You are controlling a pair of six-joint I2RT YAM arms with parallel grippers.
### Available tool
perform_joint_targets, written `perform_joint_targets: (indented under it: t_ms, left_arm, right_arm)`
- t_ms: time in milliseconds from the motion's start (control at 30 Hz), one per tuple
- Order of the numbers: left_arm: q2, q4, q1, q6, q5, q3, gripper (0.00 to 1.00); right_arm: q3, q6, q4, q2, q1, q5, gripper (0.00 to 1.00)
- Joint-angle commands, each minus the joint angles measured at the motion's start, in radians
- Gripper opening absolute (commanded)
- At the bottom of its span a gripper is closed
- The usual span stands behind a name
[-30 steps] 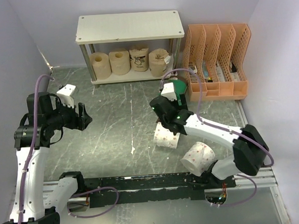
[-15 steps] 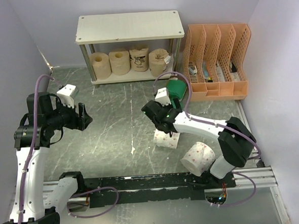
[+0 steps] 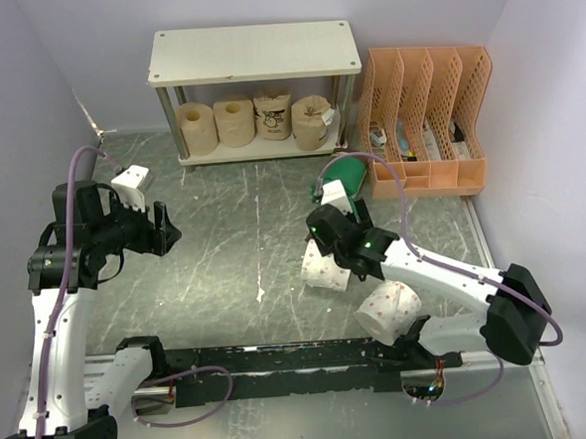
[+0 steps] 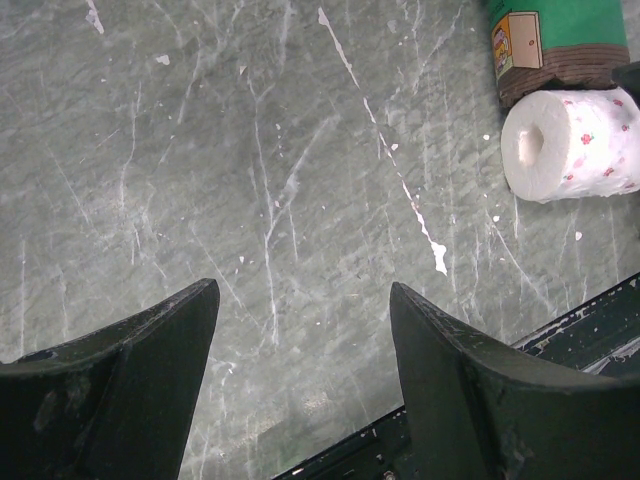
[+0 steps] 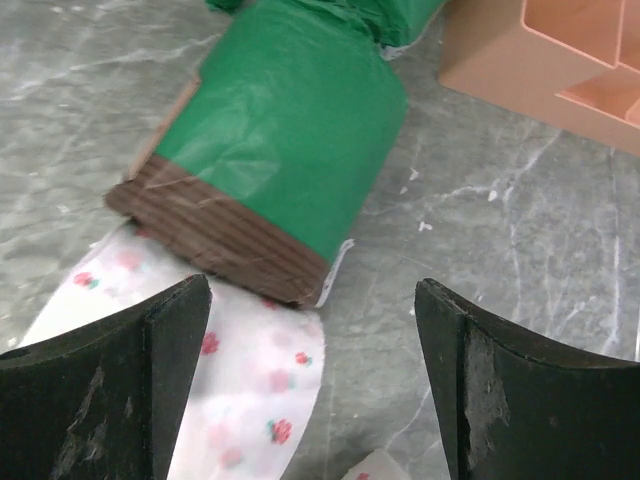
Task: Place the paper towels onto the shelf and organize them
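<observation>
Right jaws spread wide, gripping nothing, poised over a green bag lying on its side on the bench, its brown end touching a pink-dotted white roll. A second dotted roll sits near the right arm's base. Left jaws are wide open too, empty-handed, hanging over the bench's left side. Four tan rolls line the lower tier of the shelf.

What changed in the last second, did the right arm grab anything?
Only the right arm moved: it swung left, then back right and slightly nearer, its elbow ending farther right. The right gripper is open facing the green bag, holding nothing. The left gripper, both dotted rolls and the four tan rolls on the shelf stayed put.
</observation>
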Motion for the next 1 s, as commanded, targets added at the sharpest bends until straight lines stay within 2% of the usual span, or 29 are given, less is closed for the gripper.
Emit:
perform_joint_targets:
  t_ms: [0, 367, 433, 533, 767, 967]
  left_arm:
    - [-0.004, 0.011, 0.011, 0.011, 0.023, 0.003, 0.8]
    - [-0.004, 0.013, 0.011, 0.007, 0.013, 0.001, 0.8]
    - [0.001, 0.013, 0.011, 0.007, 0.014, 0.002, 0.8]
    - [0.01, 0.013, 0.011, 0.007, 0.012, 0.002, 0.8]
    - [0.022, 0.012, 0.011, 0.005, 0.009, 0.001, 0.8]
    - [0.035, 0.013, 0.011, 0.006, 0.007, 0.002, 0.8]
  right_arm:
    - [-0.007, -0.049, 0.014, 0.064, -0.053, 0.008, 0.82]
    - [-0.016, -0.095, 0.154, 0.187, -0.12, -0.072, 0.79]
    - [-0.017, -0.109, 0.185, 0.214, -0.13, -0.089, 0.7]
    - [-0.01, -0.136, 0.223, 0.261, -0.136, -0.106, 0.46]
    - [-0.013, -0.178, 0.286, 0.316, -0.147, -0.172, 0.0]
    - [-0.041, -0.174, 0.29, 0.267, -0.146, -0.176, 0.0]
